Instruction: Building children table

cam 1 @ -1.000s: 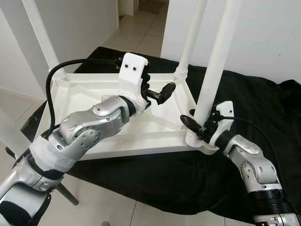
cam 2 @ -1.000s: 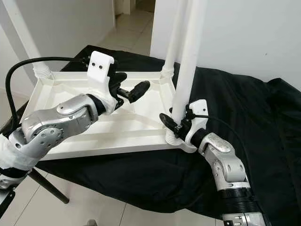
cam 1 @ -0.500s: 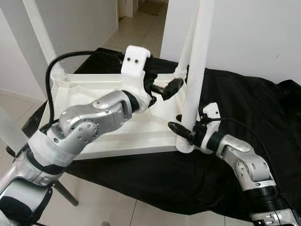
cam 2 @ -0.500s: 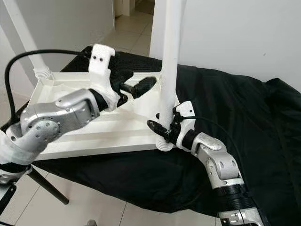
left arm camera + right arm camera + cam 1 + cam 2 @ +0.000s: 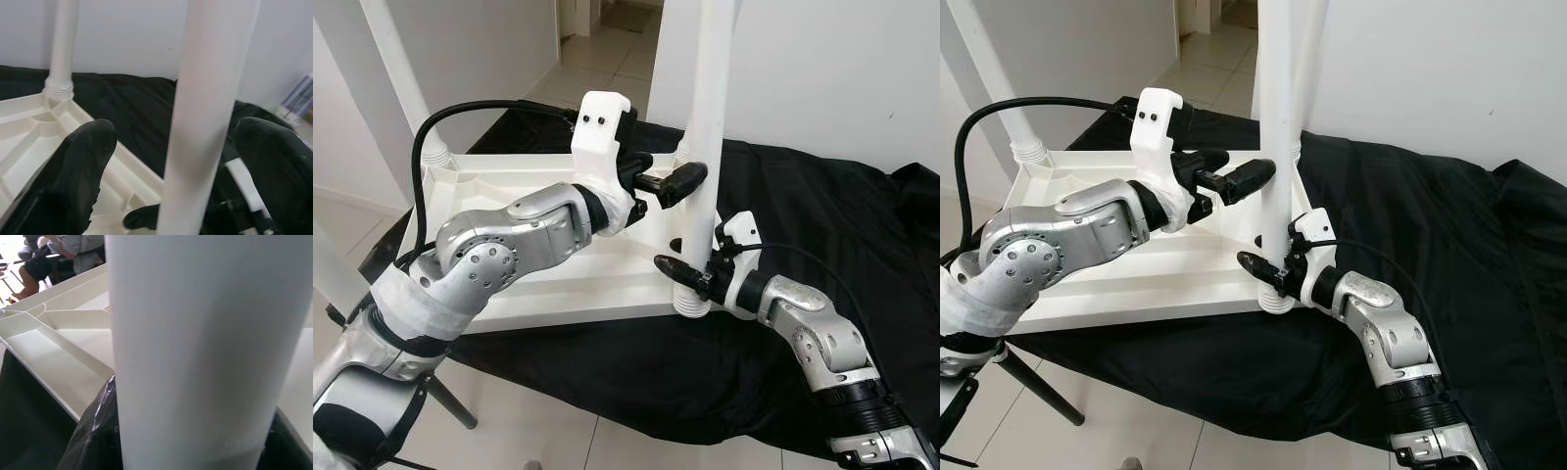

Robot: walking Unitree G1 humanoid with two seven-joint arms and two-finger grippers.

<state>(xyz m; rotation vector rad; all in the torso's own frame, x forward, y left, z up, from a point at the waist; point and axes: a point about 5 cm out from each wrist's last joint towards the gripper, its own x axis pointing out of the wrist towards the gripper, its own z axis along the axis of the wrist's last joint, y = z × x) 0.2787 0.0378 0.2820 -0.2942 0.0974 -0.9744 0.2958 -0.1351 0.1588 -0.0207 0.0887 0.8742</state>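
Observation:
The white children's table [image 5: 499,191] lies upside down on a black cloth, legs pointing up. The near-right leg [image 5: 708,147] is held almost upright, out of its socket, left of the front right corner. My right gripper [image 5: 677,259] is shut on this leg just above its threaded base [image 5: 690,302]; the leg [image 5: 195,357] looms close in the right wrist view, with one black finger [image 5: 98,431] beside it. My left gripper [image 5: 677,168] is open higher up. In the left wrist view the leg [image 5: 210,122] stands between its two spread fingers [image 5: 78,171], apart from both.
Another leg [image 5: 401,69] rises at the far left corner, and a further one [image 5: 1310,39] behind the held leg. The black cloth [image 5: 822,215] spreads to the right. Tiled floor [image 5: 597,49] leads to a doorway behind. A person [image 5: 63,249] sits in the background.
The held leg and my right gripper have shifted left, and the leg has gone from leaning right to nearly upright. My left gripper has risen and reached right, bringing its fingers around the leg.

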